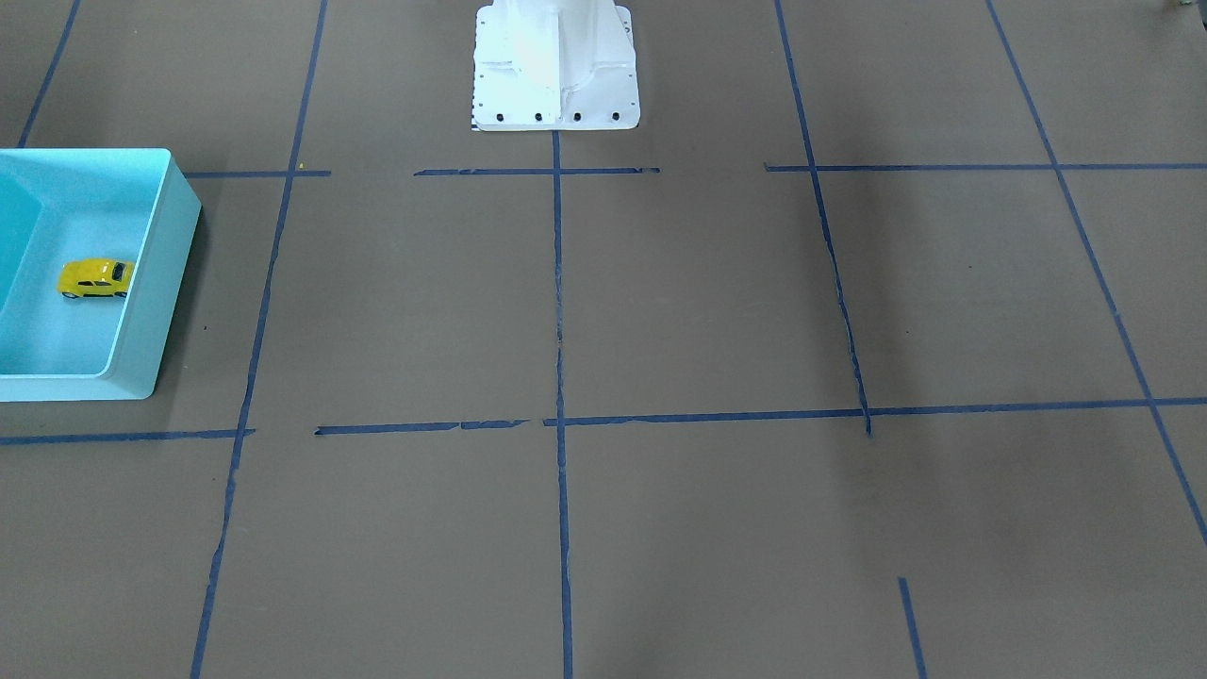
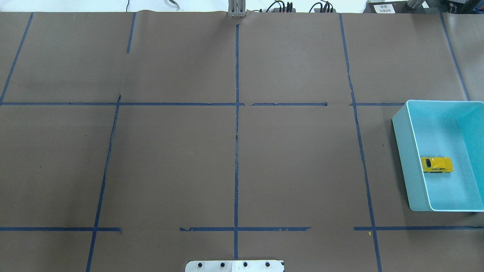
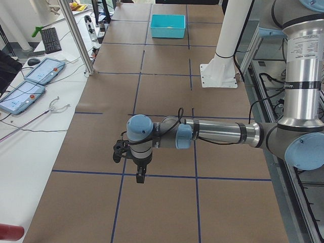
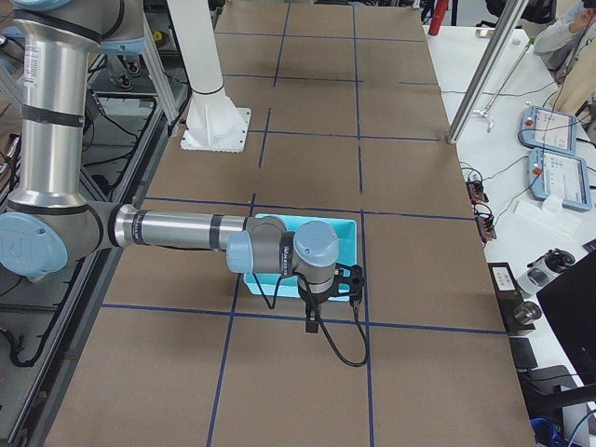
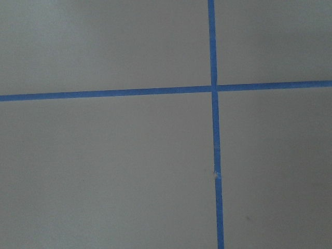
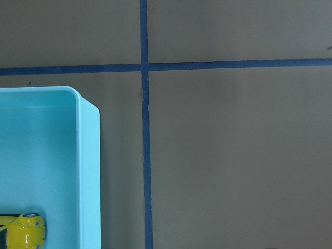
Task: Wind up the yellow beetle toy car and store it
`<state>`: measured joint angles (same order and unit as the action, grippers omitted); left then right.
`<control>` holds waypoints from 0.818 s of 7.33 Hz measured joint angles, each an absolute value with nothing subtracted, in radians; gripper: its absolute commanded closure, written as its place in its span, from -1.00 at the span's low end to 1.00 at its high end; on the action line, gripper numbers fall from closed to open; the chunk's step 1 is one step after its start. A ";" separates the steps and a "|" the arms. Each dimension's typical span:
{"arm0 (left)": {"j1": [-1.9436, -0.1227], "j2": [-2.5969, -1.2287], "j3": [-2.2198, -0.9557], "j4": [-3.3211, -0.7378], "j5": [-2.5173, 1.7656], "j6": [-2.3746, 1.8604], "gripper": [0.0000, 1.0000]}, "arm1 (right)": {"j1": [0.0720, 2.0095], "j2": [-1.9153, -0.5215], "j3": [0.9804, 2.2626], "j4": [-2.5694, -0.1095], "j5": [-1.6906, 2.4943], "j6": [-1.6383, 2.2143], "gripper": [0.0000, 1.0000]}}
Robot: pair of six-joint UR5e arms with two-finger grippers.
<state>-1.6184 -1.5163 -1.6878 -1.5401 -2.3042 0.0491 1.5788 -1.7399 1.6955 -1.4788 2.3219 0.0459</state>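
Yellow beetle toy car (image 2: pixel 436 165) in turquoise bin (image 2: pixel 406 158); right gripper (image 4: pixel 310 321) beside bin.

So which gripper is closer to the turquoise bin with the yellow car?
The right gripper, beside the turquoise bin holding the yellow beetle toy car; the left gripper hangs far off at the opposite end.

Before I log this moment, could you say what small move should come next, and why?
Probably just lift the right arm clear: the yellow beetle toy car already sits inside the turquoise bin, with no gripper touching it. Whether it was wound, I cannot tell.
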 measured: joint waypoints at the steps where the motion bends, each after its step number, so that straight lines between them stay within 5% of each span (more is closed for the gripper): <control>1: -1.618 -1.530 -1.674 -1.540 -2.304 0.049 -0.99 | 1.583 -1.741 1.693 -1.480 2.324 0.043 -1.00; 6: -1.618 -1.538 -1.669 -1.538 -2.308 0.048 -0.99 | 1.599 -1.741 1.691 -1.538 2.330 0.041 -1.00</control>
